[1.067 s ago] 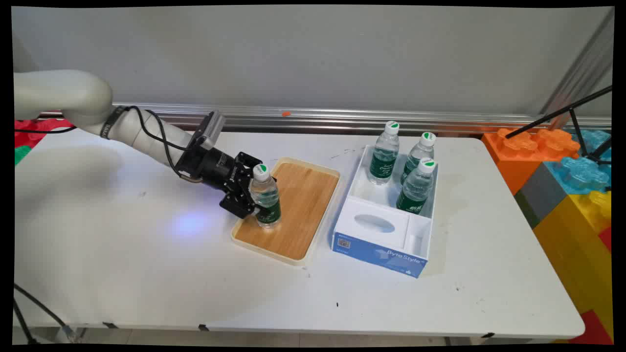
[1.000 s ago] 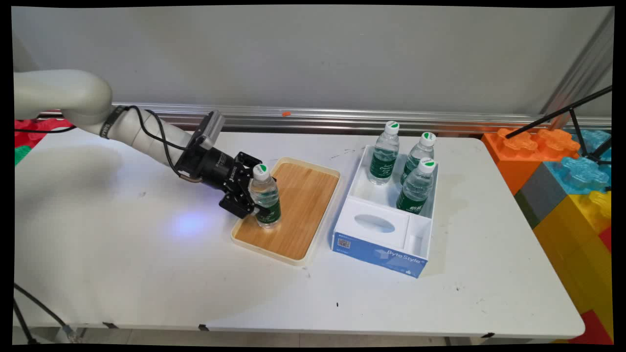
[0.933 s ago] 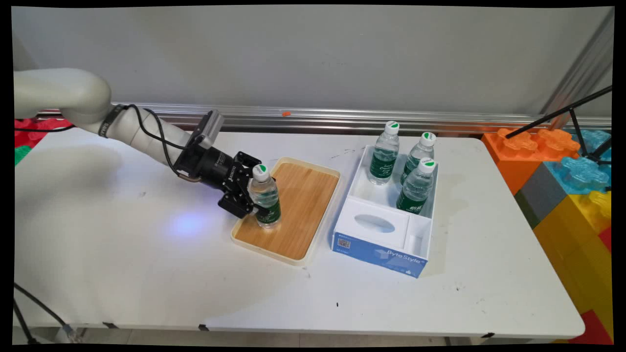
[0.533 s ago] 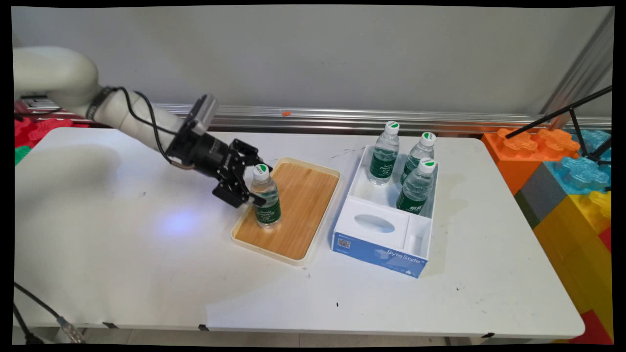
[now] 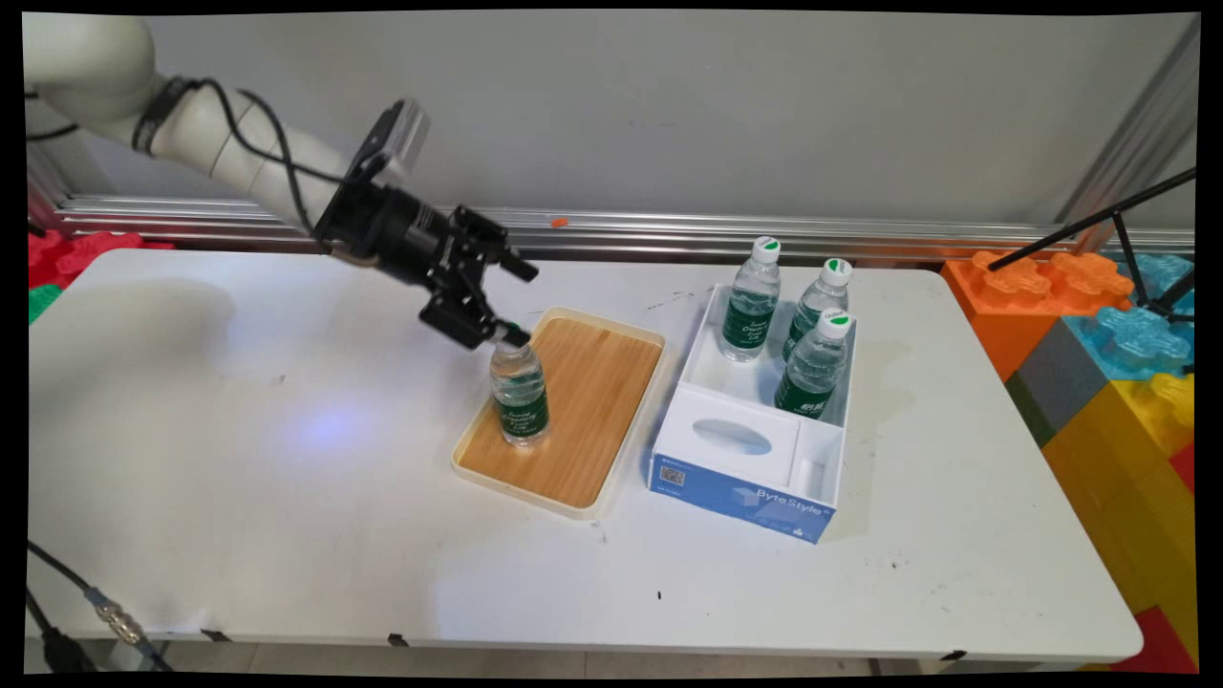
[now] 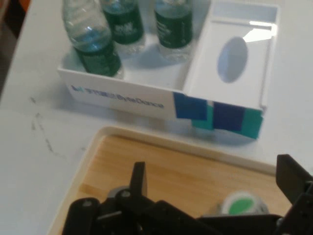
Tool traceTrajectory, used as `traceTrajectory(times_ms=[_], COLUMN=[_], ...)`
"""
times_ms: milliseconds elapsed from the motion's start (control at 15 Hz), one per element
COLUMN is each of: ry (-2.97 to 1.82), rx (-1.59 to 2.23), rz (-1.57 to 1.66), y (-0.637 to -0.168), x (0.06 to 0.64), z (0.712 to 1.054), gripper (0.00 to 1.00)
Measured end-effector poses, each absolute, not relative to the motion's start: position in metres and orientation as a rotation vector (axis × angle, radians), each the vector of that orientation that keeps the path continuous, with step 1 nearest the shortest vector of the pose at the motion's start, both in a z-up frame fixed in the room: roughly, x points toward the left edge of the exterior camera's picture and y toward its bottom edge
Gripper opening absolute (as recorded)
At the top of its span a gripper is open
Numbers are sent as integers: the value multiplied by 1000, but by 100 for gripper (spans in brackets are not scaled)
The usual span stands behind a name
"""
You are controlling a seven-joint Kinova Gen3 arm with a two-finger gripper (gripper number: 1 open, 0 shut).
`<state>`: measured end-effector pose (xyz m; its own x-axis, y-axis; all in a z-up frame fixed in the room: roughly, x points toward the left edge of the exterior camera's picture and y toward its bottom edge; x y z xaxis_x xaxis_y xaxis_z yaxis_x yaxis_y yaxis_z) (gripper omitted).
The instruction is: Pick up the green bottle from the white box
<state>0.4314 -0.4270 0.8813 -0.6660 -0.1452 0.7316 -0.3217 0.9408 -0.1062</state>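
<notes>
Your claw (image 5: 511, 301) hangs spread wide and holds nothing, one finger up by the wall rail, the other just over the cap of the water bottle (image 5: 520, 397). In the hand view that green-and-white cap (image 6: 240, 204) sits low between the fingers, toward the right one, not gripped.

The bottle stands upright on the wooden tray (image 5: 592, 401), at about 8 o'clock of the tray's centre, near its left rim. It looks full, so judge it moderately heavy for its size; the clear ribbed plastic should give a little under pressure and may slip where it is bare. The green label band around its lower half looks the surest place to grip, low enough to keep it from tipping.

The tray has a low cream rim all round, so anything slid across it would catch there. The wood from 12 to 4 o'clock of the bottle lies bare. Just beside the tray at 3 o'clock stands the white-and-blue box (image 5: 750, 497), with three more bottles (image 5: 751, 301) upright in its far compartment. To 9 o'clock the bench (image 5: 239, 459) stretches broad and bare; toy bricks (image 5: 1099, 344) stack past its right end.
</notes>
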Motion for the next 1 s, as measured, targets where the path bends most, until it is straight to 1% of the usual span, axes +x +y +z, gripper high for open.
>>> traceTrajectory(times_ms=[133,467,733,1000], ry=[-2313,-2346,-2342,-2340], rx=[361,497,600,677], rz=[317,387,444,485], y=[-431,-446,-469,-505], x=[414,369,329,287], z=[894,912,913,901], gripper=[100,100,100,100])
